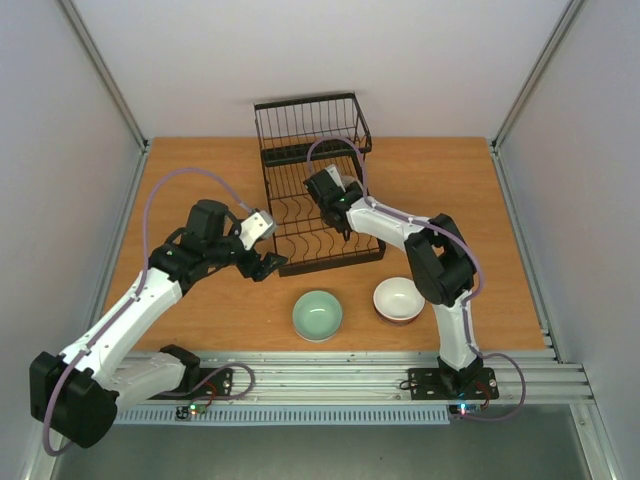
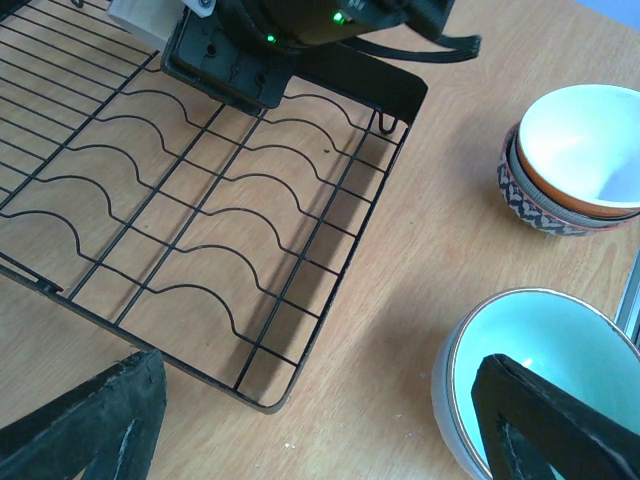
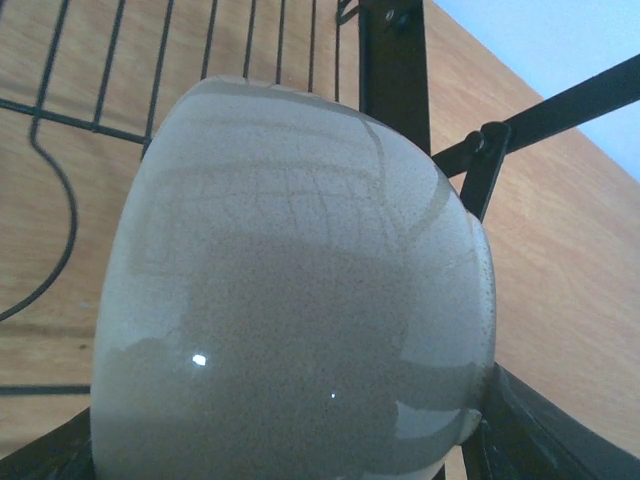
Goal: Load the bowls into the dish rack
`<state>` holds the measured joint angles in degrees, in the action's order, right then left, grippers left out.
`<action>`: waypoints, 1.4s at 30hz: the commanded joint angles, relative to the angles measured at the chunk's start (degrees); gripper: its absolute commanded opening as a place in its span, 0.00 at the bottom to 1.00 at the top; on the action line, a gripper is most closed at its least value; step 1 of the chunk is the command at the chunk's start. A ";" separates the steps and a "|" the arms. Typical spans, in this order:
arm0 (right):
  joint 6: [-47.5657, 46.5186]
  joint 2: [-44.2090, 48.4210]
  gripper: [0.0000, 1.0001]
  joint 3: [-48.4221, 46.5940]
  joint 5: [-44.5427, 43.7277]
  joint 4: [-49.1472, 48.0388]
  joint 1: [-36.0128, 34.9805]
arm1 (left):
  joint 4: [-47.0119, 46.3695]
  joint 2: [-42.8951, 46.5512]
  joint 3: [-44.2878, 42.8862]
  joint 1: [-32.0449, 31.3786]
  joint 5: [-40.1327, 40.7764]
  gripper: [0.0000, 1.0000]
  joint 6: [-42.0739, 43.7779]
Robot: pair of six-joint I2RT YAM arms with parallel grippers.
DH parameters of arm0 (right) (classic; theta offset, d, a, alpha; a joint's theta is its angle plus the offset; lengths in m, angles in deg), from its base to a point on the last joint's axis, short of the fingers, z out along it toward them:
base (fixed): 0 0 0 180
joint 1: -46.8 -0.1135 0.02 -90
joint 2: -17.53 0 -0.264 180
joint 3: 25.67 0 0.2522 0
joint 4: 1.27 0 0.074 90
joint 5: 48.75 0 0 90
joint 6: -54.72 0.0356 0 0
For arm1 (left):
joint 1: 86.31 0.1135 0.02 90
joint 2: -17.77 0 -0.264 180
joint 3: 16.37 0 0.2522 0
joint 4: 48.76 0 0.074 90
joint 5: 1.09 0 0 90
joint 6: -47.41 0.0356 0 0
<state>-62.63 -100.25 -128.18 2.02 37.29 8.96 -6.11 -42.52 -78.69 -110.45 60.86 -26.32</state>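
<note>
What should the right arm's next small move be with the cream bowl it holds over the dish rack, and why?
Probably lower the cream bowl a little into a divider slot, then open. The right gripper is shut on it above the dish rack, whose curved dividers look empty in the left wrist view, so a short descent should seat it before release.

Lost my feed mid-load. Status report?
Right gripper shut on cream bowl, over dish rack. Left gripper open, empty, near rack corner. Green bowl and stacked bowls wait on table. Nothing blocking.
</note>
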 commanded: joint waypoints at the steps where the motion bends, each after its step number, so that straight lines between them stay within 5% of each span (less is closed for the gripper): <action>1: -1.31 -1.99 0.01 -3.34 -4.29 -2.99 0.53 | -2.25 0.73 0.48 -0.12 -0.26 0.84 0.76; 8: 1.53 -4.26 0.03 -4.12 -2.28 -1.71 2.05 | -2.01 0.49 0.57 -0.13 -0.41 0.84 1.04; 10: 2.43 -3.87 0.12 -3.86 -2.13 -1.20 2.47 | -1.93 0.29 0.57 -0.12 -0.55 0.84 1.04; 14: 2.92 -2.43 0.50 -2.30 -4.14 -1.83 2.68 | -1.81 -0.04 0.55 -0.12 -1.11 0.84 1.15; 24: 3.63 2.19 0.85 1.12 -3.69 -2.52 3.06 | -1.41 -0.53 0.57 -0.12 -1.82 0.84 1.41; 34: 4.07 8.35 0.90 3.85 -1.81 -2.88 4.95 | -1.23 -0.96 0.65 -0.12 -2.42 0.84 1.71; 42: 8.37 20.18 0.90 12.08 22.43 -3.42 4.97 | 6.32 -7.54 -2.99 -2.82 -5.52 0.79 3.98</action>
<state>-58.18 -86.68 -118.41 12.19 34.06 13.57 -4.82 -46.12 -78.84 -110.83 58.21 -24.96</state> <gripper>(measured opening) 0.901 0.805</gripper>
